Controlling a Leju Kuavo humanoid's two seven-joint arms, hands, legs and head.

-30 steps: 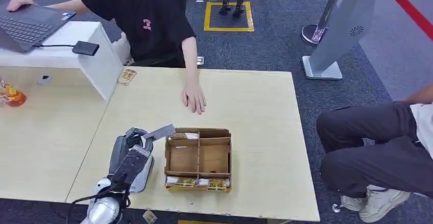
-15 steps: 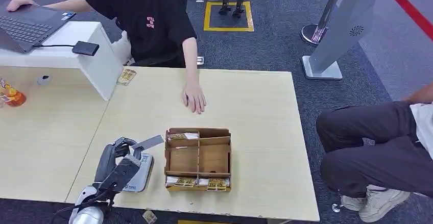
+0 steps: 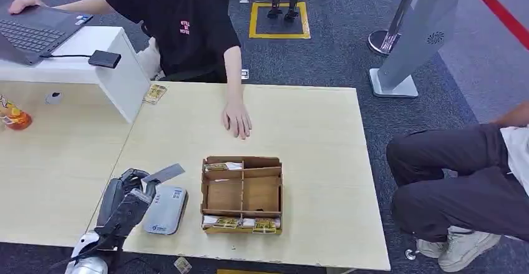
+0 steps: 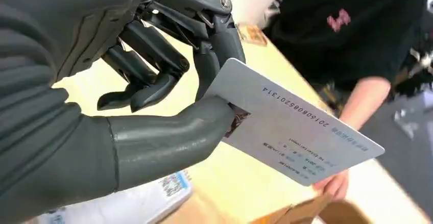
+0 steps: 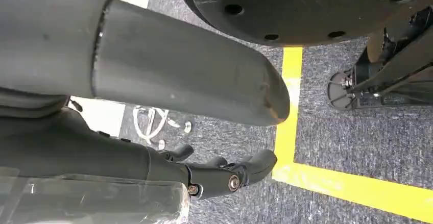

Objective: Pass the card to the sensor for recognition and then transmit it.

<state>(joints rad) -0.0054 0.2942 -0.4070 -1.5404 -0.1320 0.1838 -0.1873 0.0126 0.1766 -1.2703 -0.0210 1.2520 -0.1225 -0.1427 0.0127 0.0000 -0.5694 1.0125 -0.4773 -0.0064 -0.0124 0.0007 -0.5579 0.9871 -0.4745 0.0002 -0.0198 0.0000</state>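
Near the table's (image 3: pixel 299 108) front left corner, the left hand (image 3: pixel 128 194) pinched the grey card (image 3: pixel 163 173) between thumb (image 4: pixel 168 137) and fingers (image 4: pixel 217 45), its free end jutting out above the sensor (image 3: pixel 165 210). Beside the sensor sat the cardboard box (image 3: pixel 242 194). The right hand (image 5: pixel 224 175) hung over the floor, fingers loosely apart, holding nothing.

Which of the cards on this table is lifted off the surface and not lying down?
The grey card pinched in the left hand, above the table beside the sensor. The others lie down: yellow-printed cards in the cardboard box, and one card flat at the far edge.
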